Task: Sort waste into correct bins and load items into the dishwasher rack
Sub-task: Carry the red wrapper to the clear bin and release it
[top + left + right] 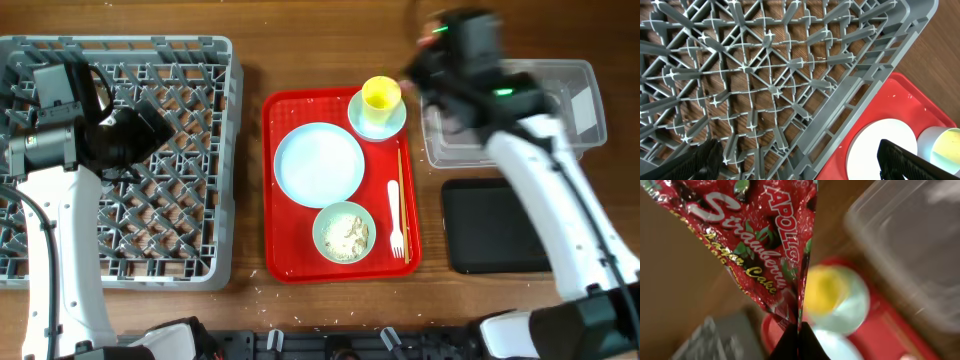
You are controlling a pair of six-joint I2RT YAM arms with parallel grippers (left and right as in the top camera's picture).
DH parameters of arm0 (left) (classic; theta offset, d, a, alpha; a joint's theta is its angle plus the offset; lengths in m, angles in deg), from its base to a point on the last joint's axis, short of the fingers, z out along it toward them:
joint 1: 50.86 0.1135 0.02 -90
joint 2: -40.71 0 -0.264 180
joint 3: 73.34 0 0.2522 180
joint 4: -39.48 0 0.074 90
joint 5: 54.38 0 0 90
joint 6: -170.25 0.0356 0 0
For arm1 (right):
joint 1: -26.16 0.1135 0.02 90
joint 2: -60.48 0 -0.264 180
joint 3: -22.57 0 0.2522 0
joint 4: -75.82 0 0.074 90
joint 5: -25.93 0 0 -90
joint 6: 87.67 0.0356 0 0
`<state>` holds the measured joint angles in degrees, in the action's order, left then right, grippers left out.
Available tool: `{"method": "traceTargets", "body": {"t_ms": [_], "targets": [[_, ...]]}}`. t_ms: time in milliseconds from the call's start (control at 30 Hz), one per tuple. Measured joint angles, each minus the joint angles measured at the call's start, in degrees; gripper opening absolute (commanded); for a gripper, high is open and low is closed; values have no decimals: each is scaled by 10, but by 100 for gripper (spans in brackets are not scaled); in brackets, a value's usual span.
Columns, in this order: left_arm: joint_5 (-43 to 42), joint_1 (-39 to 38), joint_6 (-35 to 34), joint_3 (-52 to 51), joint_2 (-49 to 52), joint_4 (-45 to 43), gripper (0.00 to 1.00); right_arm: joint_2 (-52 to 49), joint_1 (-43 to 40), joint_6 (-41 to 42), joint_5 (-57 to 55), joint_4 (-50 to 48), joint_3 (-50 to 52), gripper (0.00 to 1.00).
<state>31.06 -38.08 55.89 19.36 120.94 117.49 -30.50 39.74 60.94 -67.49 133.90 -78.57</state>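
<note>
**Red wrapper pinched beside the tub**

Right gripper (799,342) was clamped on the strawberry-cake foil wrapper (765,245), with the clear tub (575,75) just to its right. It would do best to clear the tub's rim fully before letting go, since light foil drifts. Left gripper (800,162), spread wide and empty, hung above the dishwasher rack (765,75).

Counted: one wrapper, two bins including the black tray (495,225), and one each of yellow cup (381,94), plate (319,164), saucer (392,122), bowl (343,233) and fork (395,225).
</note>
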Motion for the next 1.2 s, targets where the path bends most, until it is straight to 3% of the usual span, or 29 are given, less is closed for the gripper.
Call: {"method": "traceTargets", "body": {"t_ms": [33,67,100,167,200,267,400,533,667,767,833,867,1000,1200], "targets": [[0,0,0,0,0,0,100,-3,-36,-2,-6,2,1,9],[0,0,0,0,0,0,100,-14,-76,-3,-13,0,7,20],[0,0,0,0,0,0,100,-20,-89,-5,-15,-1,10,59],[0,0,0,0,0,0,100,-63,-138,-20,-20,-16,20,80],[0,0,0,0,0,0,100,-85,-149,-39,-20,-27,21,84],[0,0,0,0,0,0,100,-123,-155,-92,-6,-34,23,84],[0,0,0,0,0,0,100,-130,-155,-182,85,-20,26,74],[0,0,0,0,0,0,100,-10,-147,-236,181,57,26,75],[0,0,0,0,0,0,100,143,-54,-311,199,163,25,77],[0,0,0,0,0,0,100,153,43,-335,205,193,33,78],[0,0,0,0,0,0,100,135,133,-341,205,152,78,88],[0,0,0,0,0,0,100,127,171,-338,201,116,102,100],[0,0,0,0,0,0,100,70,275,-303,138,9,154,100],[0,0,0,0,0,0,100,63,263,-320,14,-97,156,100]]}}
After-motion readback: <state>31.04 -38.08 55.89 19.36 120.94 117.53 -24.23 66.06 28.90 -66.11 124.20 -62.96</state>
